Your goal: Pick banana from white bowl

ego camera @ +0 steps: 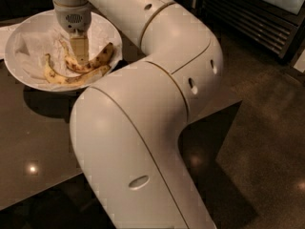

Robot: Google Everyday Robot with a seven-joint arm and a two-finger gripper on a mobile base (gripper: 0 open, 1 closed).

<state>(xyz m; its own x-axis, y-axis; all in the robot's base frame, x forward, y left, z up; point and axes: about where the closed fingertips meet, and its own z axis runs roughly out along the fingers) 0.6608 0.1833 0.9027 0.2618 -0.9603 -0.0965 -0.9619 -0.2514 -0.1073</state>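
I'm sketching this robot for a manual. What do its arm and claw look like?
The arm is glossy cream-white rounded shells with thin seams and small oval recesses. A grey wrist with a dotted grille carries the tan, blocky claw, over the white bowl.

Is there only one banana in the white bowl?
No, a spotted banana and a paler banana lie in it, with the gripper at the spotted one.

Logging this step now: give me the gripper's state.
Gripper: down in the white bowl at the banana; open or shut cannot be told.
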